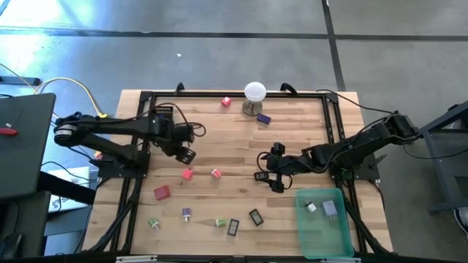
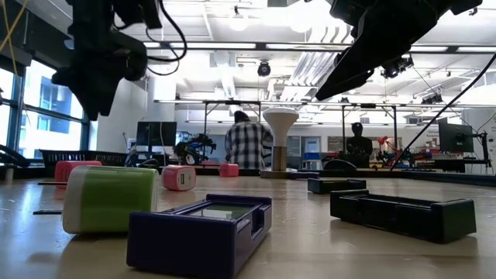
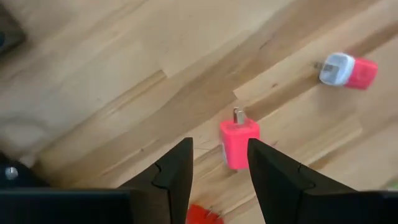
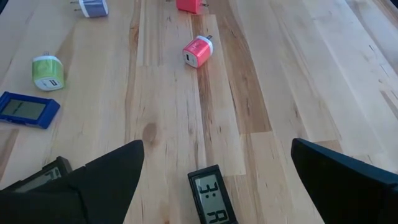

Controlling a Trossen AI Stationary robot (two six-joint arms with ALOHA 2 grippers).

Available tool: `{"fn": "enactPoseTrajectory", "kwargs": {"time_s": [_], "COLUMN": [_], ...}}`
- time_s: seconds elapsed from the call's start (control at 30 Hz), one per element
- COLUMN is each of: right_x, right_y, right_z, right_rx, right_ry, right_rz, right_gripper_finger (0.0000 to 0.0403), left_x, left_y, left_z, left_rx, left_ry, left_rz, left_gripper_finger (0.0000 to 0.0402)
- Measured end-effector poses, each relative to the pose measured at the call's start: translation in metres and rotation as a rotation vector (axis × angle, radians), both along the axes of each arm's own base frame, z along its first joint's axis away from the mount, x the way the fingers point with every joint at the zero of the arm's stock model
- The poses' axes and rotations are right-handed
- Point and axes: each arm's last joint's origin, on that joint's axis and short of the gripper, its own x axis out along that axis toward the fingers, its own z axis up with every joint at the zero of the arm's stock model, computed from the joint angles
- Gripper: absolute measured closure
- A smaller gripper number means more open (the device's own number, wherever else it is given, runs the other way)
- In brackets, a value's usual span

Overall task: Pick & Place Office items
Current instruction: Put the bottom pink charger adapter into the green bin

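Looking down on the wooden table, I see a black frame along its edges, which hems both arms in at the sides. A green bin sits at the near right corner with two small pieces inside, just beside the right arm. A white ball on a metal stand stands at the far edge, with a red piece and a purple piece close by it.

The middle of the table is bare wood, so I have free room between the two arms. The near edge is more crowded: a red block, green and purple plug pieces, and two small dark display units lie strung along it.

My left gripper hangs above the table with its fingers partly open and holding nothing. In the left wrist view a pink plug block lies on the wood in line with the gap between the fingers, apart from them, and a red-and-white plug lies farther off.

My right gripper has its fingers spread wide and empty. A small dark display lies on the wood between them, touching neither.
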Motion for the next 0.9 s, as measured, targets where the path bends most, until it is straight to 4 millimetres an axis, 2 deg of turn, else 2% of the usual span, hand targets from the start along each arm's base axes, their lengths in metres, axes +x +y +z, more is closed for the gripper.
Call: {"fn": "enactPoseTrajectory", "kwargs": {"time_s": [0.13,0.3,0.43,0.57,0.67,0.9], "right_x": [0.000,0.000,0.002,0.004,0.004,0.004], "right_y": [0.000,0.000,0.001,0.002,0.002,0.002], "right_z": [0.000,-0.001,-0.004,-0.008,-0.008,-0.007], "right_rx": [-0.002,-0.003,-0.003,0.008,0.010,0.009], "right_ry": [0.000,0.003,0.013,0.031,0.029,0.025], "right_rz": [0.001,0.002,0.004,0.019,0.022,0.022], "right_gripper_finger": [0.0008,0.0008,0.0008,0.0008,0.0008,0.0008], "left_x": [0.004,0.004,0.005,0.007,0.009,0.017], "left_y": [-0.012,-0.022,-0.022,-0.023,-0.023,-0.024], "left_z": [0.001,0.001,0.000,-0.002,-0.005,-0.016], "left_rx": [0.061,0.085,0.081,0.099,0.103,0.074], "left_ry": [-0.032,-0.039,-0.032,-0.018,-0.002,0.042], "left_rz": [0.090,0.058,0.074,0.001,-0.019,0.051], "left_gripper_finger": [0.0256,0.0256,0.0256,0.0254,0.0237,0.0160]}}
